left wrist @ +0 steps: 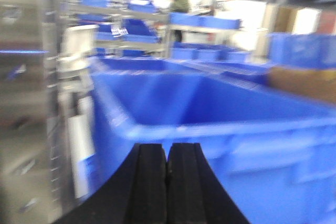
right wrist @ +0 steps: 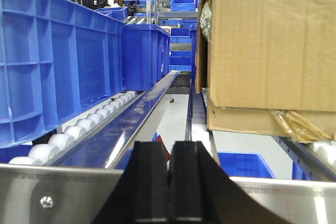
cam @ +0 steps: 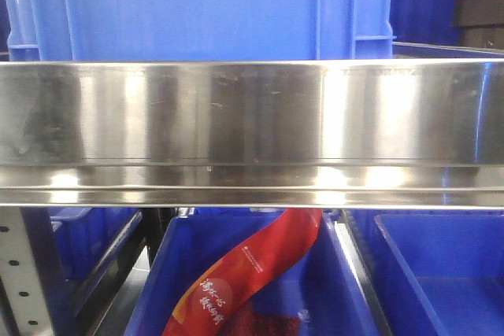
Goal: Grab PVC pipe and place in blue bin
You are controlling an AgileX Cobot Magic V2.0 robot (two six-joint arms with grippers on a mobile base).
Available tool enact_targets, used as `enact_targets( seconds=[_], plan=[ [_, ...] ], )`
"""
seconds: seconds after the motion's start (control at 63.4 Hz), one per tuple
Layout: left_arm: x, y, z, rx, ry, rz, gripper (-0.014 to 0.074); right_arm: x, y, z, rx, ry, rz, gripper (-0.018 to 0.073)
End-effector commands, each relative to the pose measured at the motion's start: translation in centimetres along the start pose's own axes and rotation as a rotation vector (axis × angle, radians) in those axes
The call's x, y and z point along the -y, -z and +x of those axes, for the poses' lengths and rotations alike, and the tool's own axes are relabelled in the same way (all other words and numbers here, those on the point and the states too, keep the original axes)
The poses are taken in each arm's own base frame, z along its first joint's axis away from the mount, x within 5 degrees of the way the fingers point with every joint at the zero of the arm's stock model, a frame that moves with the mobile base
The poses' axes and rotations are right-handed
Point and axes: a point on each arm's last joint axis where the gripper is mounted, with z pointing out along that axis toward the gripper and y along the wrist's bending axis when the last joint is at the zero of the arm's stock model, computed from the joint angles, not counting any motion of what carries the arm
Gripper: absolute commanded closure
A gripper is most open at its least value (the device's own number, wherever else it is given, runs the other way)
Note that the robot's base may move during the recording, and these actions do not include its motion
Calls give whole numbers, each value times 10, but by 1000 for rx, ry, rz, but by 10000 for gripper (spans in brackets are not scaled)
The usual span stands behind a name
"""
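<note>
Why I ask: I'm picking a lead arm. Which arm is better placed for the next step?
Tentatively left. The PVC pipe shows in no view. Both pincers are shut and empty; the left pincer faces an open blue bin closely, the right pincer a steel rail and cardboard box.

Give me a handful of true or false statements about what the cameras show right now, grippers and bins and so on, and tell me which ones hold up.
1. The left gripper is shut with nothing between its fingers. True.
2. The right gripper holds the PVC pipe. False: its fingers are closed together and empty, and no pipe shows in any view.
3. A red package lies in a blue bin below the metal shelf rail. True.
4. The cardboard box in the right wrist view sits to the left of the blue crates. False: it is on the right, and the blue crate on rollers is on the left.
5. The left wrist view is sharp. False: it is blurred.
</note>
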Motion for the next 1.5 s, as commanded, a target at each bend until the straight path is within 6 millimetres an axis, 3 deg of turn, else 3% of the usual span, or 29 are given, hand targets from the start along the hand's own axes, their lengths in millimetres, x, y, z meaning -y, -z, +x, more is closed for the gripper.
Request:
enact_targets(
  seconds=[0.0,0.284,0.615,0.678,0.789,1.483],
  plan=[
    [-7,7,19,-10,-31,-63,707,0,0,-1,14,-5,4,727],
    [-23,37,72,-16,-76,-256,707,0,0,-1,14,-5,4,727],
    [-29,50,133,55,-111,-318,707,0,0,-1,14,-5,4,727],
    [-28,53,129,119,-122,-316,707,0,0,-1,14,-5,4,727],
    [-28,55,137,39,-104,-315,707,0,0,-1,14,-5,4,727],
    [-26,54,135,65,-102,-276,707,0,0,-1,14,-5,4,727]
  ],
)
